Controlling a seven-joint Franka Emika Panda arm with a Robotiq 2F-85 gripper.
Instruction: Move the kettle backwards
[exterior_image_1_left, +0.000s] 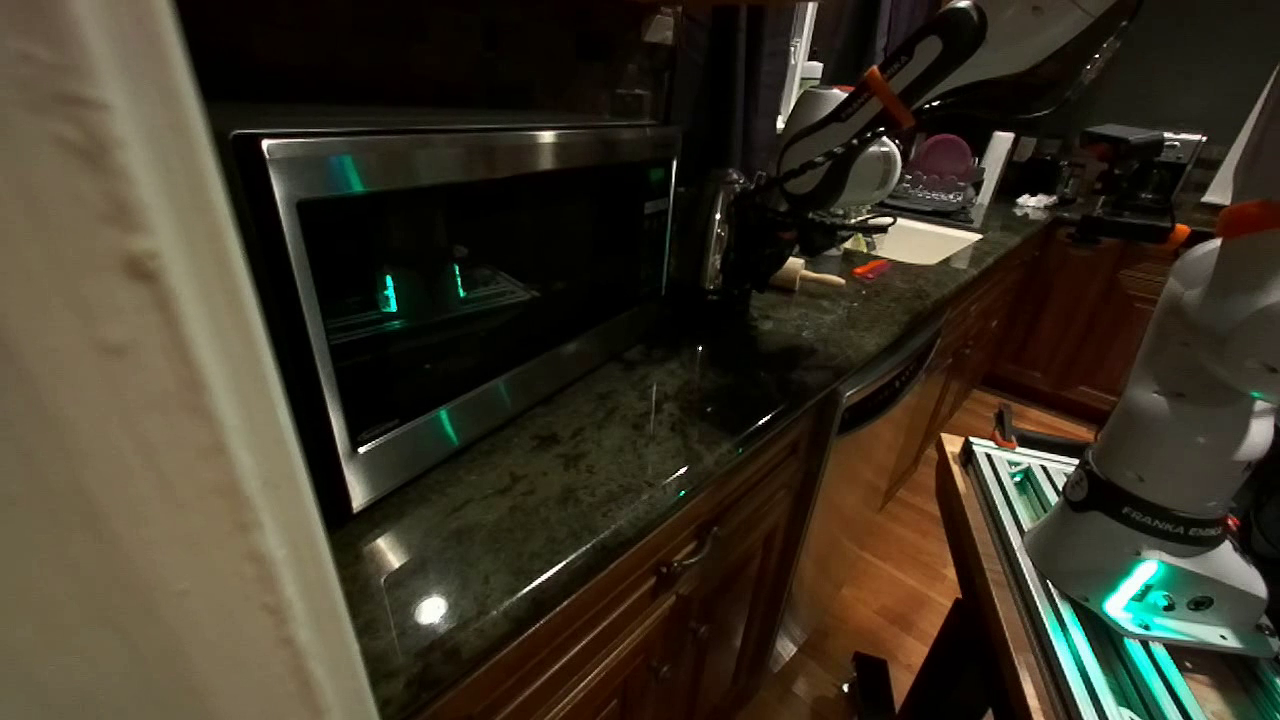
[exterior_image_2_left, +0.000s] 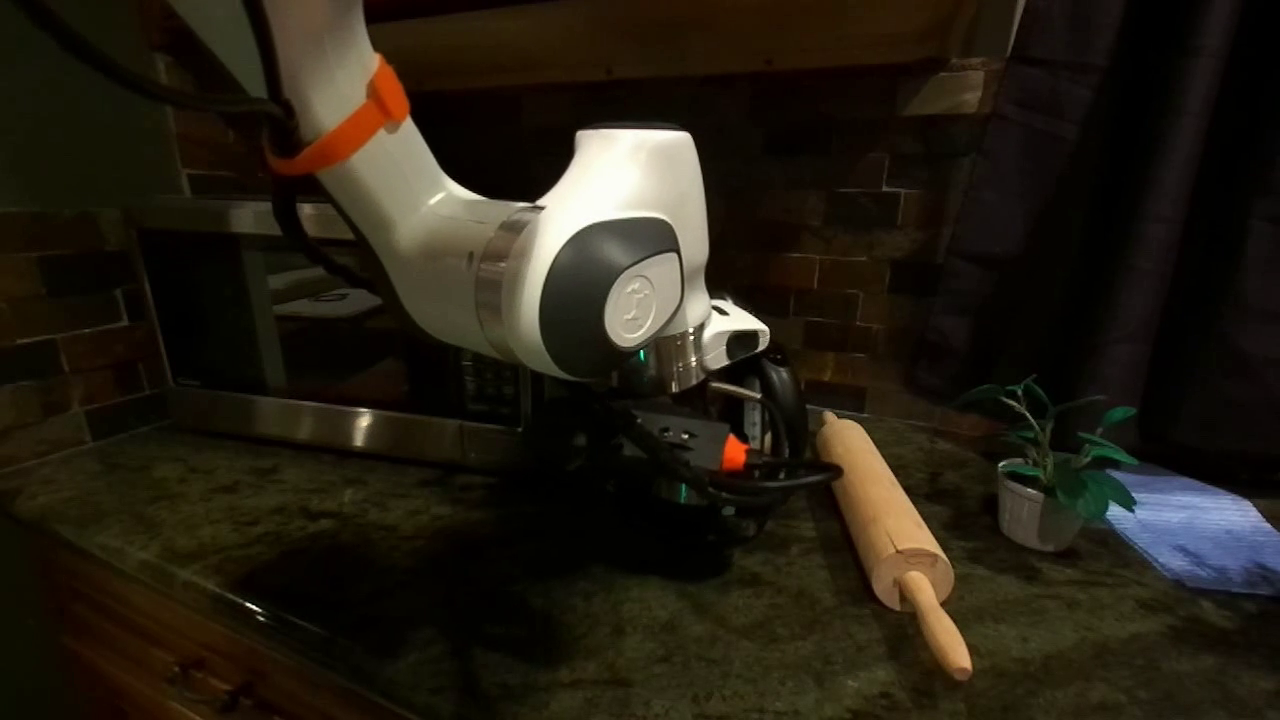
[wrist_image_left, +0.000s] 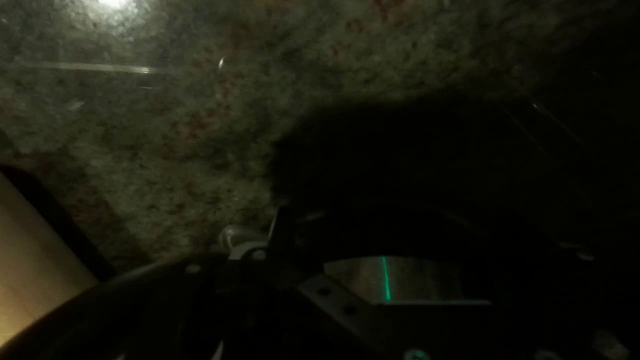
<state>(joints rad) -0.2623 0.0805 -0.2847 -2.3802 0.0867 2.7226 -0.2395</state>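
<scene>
The kettle (exterior_image_1_left: 718, 235) stands upright on the counter past the microwave's right end. Its black loop handle (exterior_image_2_left: 785, 400) shows in an exterior view, where the arm hides most of its body. In the wrist view a shiny strip of the kettle's body (wrist_image_left: 415, 280) with a green reflection lies close in front of the gripper (wrist_image_left: 430, 230). The gripper (exterior_image_1_left: 752, 250) is low against the kettle's side in both exterior views, dark and partly hidden by cables (exterior_image_2_left: 700, 480). The jaws look spread to either side of the body, but darkness hides whether they press on it.
The microwave (exterior_image_1_left: 480, 290) stands beside the kettle. A rolling pin (exterior_image_2_left: 885, 510) lies on the counter just past the handle and also shows in the wrist view (wrist_image_left: 30, 270). A small potted plant (exterior_image_2_left: 1040, 500) and a pale cloth (exterior_image_2_left: 1200, 530) are farther right. A brick wall (exterior_image_2_left: 850, 270) is behind.
</scene>
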